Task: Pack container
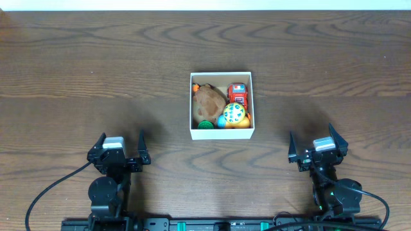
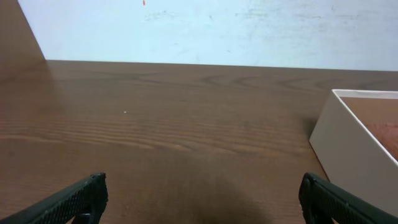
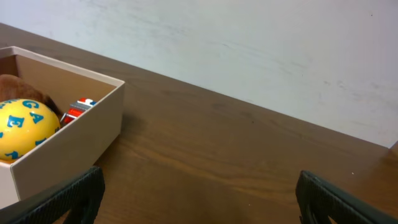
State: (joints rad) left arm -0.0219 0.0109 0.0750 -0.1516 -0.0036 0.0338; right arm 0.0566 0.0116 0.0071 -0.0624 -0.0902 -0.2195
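Container (image 1: 222, 134) sits mid bench (image 1: 77, 77), packed w/ toys; both arms parked.
Inside we see a brown plush (image 1: 209, 99) filling the left side, a red toy vehicle (image 1: 237, 94) back right, a yellow lettered ball (image 1: 234, 114) front right and a green bit (image 1: 205, 125) wedged in front. Left gripper (image 1: 122, 144) & right gripper (image 1: 311, 142) sit well apart from it, jaws spread, empty. We judge packing approx. done, hence the stand-off.
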